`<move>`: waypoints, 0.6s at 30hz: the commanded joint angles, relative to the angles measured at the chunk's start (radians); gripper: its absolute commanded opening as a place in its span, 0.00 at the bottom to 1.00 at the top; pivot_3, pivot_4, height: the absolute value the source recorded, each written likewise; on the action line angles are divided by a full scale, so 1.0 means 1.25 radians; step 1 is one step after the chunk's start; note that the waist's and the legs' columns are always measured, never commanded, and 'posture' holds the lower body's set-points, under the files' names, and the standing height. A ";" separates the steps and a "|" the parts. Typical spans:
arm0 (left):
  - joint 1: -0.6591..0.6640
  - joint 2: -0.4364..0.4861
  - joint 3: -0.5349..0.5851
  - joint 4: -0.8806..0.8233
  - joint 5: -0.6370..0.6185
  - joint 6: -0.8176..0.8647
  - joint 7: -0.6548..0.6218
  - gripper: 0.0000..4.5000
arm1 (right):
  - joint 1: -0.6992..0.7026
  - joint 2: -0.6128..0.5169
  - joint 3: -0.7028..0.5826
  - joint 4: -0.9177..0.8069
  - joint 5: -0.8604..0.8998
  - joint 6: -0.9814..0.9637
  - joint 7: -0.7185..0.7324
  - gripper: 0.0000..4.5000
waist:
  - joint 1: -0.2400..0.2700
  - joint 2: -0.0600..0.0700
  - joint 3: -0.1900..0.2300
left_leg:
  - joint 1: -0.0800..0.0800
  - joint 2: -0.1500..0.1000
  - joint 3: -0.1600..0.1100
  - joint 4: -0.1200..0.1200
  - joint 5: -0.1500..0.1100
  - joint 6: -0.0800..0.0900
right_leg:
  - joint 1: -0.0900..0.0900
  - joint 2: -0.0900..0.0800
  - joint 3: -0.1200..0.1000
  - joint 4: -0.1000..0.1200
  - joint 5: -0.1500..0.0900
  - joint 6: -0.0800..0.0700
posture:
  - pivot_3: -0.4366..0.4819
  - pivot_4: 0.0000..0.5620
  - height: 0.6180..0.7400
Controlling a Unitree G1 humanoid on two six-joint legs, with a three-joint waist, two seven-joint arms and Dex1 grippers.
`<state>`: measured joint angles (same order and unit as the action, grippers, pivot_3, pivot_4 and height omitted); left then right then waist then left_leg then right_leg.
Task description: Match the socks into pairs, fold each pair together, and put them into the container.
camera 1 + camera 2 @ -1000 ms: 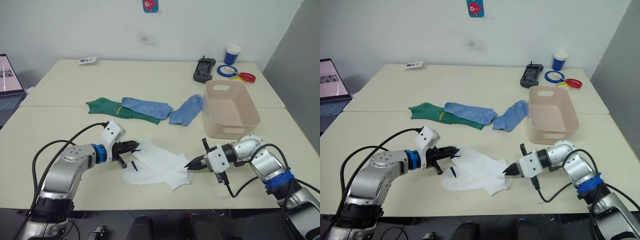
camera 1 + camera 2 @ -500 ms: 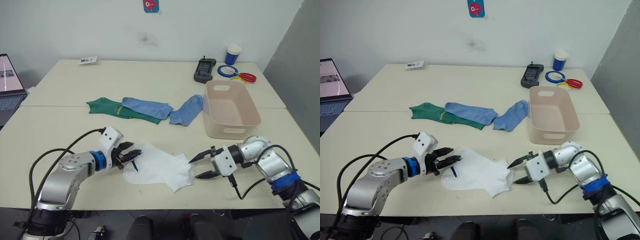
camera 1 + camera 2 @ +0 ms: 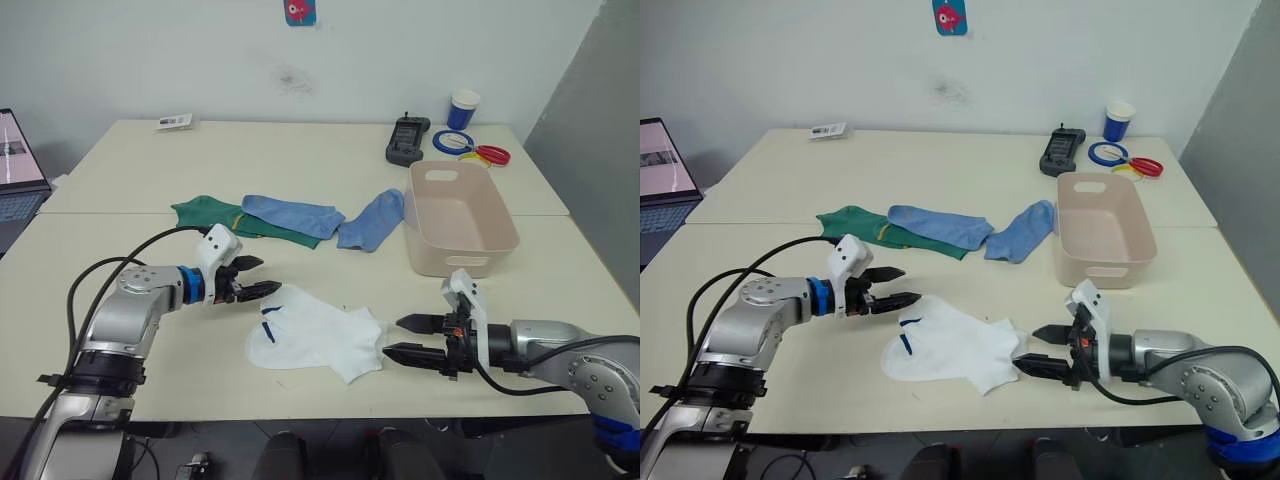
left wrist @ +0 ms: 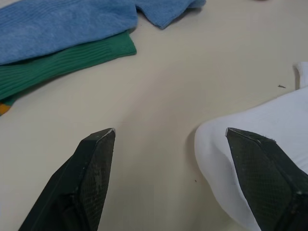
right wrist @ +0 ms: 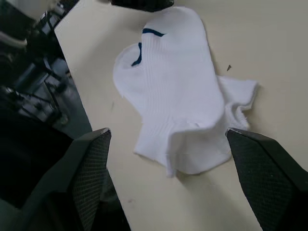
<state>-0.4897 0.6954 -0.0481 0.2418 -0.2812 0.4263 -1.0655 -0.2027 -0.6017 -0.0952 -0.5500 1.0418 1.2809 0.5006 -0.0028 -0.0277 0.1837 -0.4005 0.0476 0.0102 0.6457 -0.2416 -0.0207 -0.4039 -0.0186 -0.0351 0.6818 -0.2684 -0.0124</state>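
- White pair [image 3: 318,335] lies stacked flat on the tabletop [image 3: 330,150], between the two end effectors, nearer the right one; nobody has hold of it.
- Right end effector [image 3: 408,337]: fingers spread wide, empty, tips just off the pair's ragged near edge. Left end effector [image 3: 262,290]: also spread, empty, just beside the toe end with the dark stripes.
- Step in hand looks like the fold. Pinch both layers at one end, or the top sock slides off.
- Carry that end over to the other end effector's side; pin there.
- Container [image 3: 460,216] sits beyond the right end effector, empty.
- Blue socks [image 3: 291,213] and green sock [image 3: 215,213] lie beyond the left one, still unsorted.
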 commanded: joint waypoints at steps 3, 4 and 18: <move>-0.016 -0.007 -0.030 0.016 0.030 -0.044 -0.024 0.85 | -0.019 0.050 -0.039 -0.015 0.103 0.104 -0.149 0.91 | 0.000 0.000 0.000 | 0.000 0.000 0.000 0.000 0.000 0.000 | 0.000 0.000 0.000 0.000 -0.002 0.004 | 0.48 0.27 1.00; -0.016 -0.007 -0.032 0.016 0.033 -0.045 -0.026 0.85 | -0.020 0.055 -0.041 -0.014 0.113 0.113 -0.165 0.91 | 0.000 0.000 0.000 | 0.000 0.000 0.001 0.000 0.000 0.000 | 0.000 0.000 0.000 0.000 -0.002 0.004 | 0.48 0.27 1.00; 0.005 -0.033 -0.045 -0.010 0.044 -0.032 -0.010 0.43 | -0.084 0.140 0.018 0.072 0.078 0.120 -0.233 0.62 | -0.002 0.000 0.000 | -0.001 0.000 0.000 0.000 0.000 0.000 | 0.000 0.004 0.000 0.000 -0.002 0.004 | 0.48 0.27 1.00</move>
<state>-0.4844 0.6537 -0.1144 0.2701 -0.2225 0.3857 -1.0799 -0.2987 -0.4247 -0.0735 -0.4507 1.1442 1.4318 0.2174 -0.0050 -0.0277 0.1837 -0.4015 0.0474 0.0107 0.6453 -0.2419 -0.0201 -0.4044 -0.0139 -0.0349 0.6814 -0.2713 -0.0073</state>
